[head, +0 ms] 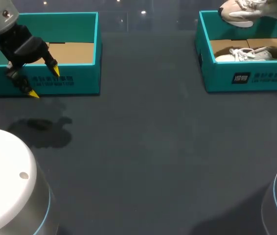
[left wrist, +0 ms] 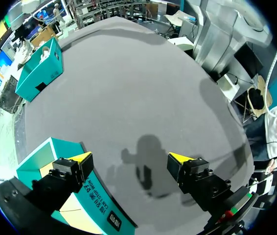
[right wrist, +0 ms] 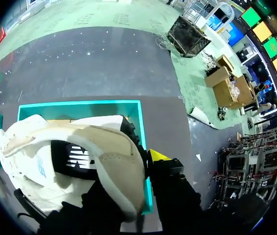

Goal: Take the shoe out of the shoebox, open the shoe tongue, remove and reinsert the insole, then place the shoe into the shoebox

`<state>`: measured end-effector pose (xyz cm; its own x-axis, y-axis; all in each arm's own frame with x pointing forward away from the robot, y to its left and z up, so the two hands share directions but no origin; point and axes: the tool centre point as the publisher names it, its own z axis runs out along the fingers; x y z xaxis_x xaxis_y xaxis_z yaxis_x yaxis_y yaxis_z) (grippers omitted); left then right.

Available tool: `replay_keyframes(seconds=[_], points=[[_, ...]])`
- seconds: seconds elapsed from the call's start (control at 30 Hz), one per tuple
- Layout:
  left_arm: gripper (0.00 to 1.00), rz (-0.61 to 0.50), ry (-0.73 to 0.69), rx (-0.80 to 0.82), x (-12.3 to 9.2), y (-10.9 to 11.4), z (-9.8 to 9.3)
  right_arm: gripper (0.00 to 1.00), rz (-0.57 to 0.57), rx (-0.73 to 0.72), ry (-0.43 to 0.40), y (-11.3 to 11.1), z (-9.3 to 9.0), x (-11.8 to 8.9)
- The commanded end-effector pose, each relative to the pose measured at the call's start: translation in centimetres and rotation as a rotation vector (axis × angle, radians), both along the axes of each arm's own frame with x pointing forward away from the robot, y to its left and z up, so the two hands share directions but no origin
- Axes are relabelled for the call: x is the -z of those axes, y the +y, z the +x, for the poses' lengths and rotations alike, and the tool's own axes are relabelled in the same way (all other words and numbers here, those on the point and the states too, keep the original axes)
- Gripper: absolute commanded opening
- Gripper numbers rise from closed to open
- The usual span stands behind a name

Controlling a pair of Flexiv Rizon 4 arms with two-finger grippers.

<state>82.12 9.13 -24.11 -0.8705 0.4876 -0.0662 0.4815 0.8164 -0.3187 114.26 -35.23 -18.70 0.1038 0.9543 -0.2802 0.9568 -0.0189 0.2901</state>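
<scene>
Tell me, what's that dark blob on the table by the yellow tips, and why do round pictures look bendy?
Head view: the blob is the shadow of the left arm's jaws on the dark grey table; white specks are lamp glare. Left wrist view: that shadow lies between the open jaws, and the fisheye curves the table's edge. Right wrist view: the cream-and-white sneaker looms close, bulging.

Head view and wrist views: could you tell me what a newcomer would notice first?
A cream suede sneaker hangs in the right pincer above the right-hand teal cardboard shoebox, where a white laced sneaker lies. At the left, the open left pincer hovers near the front wall of another teal shoebox.
</scene>
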Motion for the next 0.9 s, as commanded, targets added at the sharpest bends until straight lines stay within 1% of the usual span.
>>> replay_keyframes(seconds=[0.03,0.13,0.33,0.43,0.47,0.87,0.9], points=[[1.00,0.002,0.001,0.001,0.0,0.0,0.0,0.00,0.003,0.012,-0.001,0.0,0.3,1.7],[1.00,0.002,0.001,0.001,0.0,0.0,0.0,0.00,0.014,0.013,0.007,0.2,0.4,2.5],[1.00,0.002,0.001,0.001,0.0,0.0,0.0,0.00,0.006,0.014,0.008,0.8,0.4,3.4],[1.00,0.002,0.001,0.001,0.0,0.0,0.0,0.00,-0.006,0.021,0.008,1.1,0.4,4.0],[1.00,0.002,0.001,0.001,0.0,0.0,0.0,0.00,-0.024,0.030,0.023,1.1,0.4,4.2],[1.00,0.002,0.001,0.001,0.0,0.0,0.0,0.00,-0.024,0.040,0.021,1.0,0.4,4.3],[1.00,0.002,0.001,0.001,0.0,0.0,0.0,0.00,-0.018,0.039,0.028,1.1,0.5,4.7]])
